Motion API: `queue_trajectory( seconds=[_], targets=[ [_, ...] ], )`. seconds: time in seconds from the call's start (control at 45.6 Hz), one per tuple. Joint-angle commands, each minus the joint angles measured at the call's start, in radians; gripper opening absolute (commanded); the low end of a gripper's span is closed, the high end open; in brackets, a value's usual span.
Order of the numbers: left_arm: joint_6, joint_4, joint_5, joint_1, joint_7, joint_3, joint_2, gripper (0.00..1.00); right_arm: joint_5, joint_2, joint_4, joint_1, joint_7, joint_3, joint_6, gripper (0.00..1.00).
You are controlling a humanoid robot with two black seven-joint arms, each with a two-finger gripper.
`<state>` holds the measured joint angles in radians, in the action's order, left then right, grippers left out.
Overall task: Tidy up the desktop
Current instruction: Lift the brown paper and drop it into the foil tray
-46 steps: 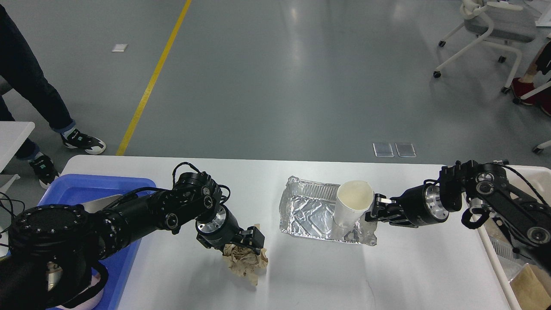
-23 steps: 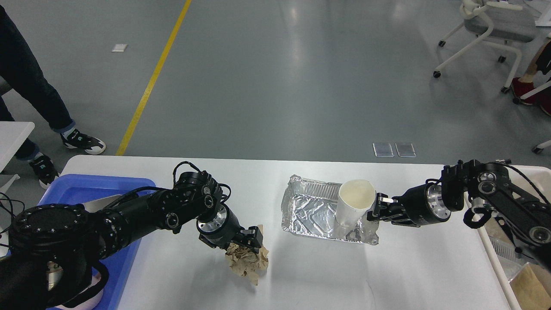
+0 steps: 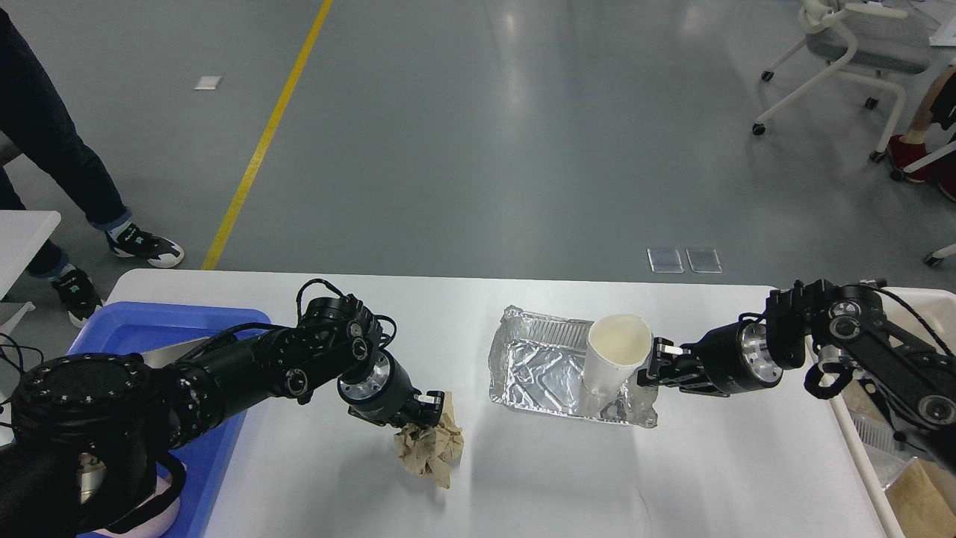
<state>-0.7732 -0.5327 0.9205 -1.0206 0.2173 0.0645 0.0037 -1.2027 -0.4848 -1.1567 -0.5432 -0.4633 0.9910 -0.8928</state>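
The left pincer (image 3: 432, 407) grips crumpled paper (image 3: 429, 448) loosely enough to drop it; right pincer (image 3: 651, 368) pinches the cup (image 3: 614, 355), possibly tipping it.

- The blue tray (image 3: 149, 317) beside the desktop (image 3: 523, 478) is largely covered by the left arm and cut by the edge.
- The left gripper (image 3: 429, 407) fingertips sink into the crumpled paper (image 3: 429, 448); their grip is unclear.

White desktop (image 3: 538, 478) bears blue tray (image 3: 216, 441), crumpled brown paper (image 3: 429, 448); right gripper holds foil tray (image 3: 545, 370) above it.
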Motion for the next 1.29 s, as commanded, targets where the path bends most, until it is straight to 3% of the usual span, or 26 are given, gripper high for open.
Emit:
queue_trajectory(
  seconds=[0.0, 0.285, 0.68, 0.855, 1.272],
  targets=[
    [0.029, 0.000, -0.009, -0.015, 0.001, -0.003, 0.015, 0.00, 0.000, 0.000, 0.000, 0.000, 0.000, 0.000, 0.000, 0.00],
    [0.032, 0.000, -0.153, -0.099, -0.001, -0.045, 0.119, 0.00, 0.000, -0.001, 0.002, 0.003, 0.000, 0.000, 0.002, 0.00],
    [0.032, 0.007, -0.397, -0.265, -0.001, -0.195, 0.372, 0.00, 0.006, 0.011, 0.003, 0.002, -0.002, 0.001, -0.005, 0.00],
    [0.026, 0.002, -0.404, -0.302, -0.001, -0.207, 0.349, 0.00, 0.006, 0.021, 0.002, -0.012, -0.002, 0.001, -0.006, 0.00],
    [0.020, 0.007, -0.387, -0.340, 0.036, -0.177, 0.110, 0.00, 0.000, 0.057, 0.006, -0.050, -0.017, -0.032, -0.003, 0.00]
  ],
)
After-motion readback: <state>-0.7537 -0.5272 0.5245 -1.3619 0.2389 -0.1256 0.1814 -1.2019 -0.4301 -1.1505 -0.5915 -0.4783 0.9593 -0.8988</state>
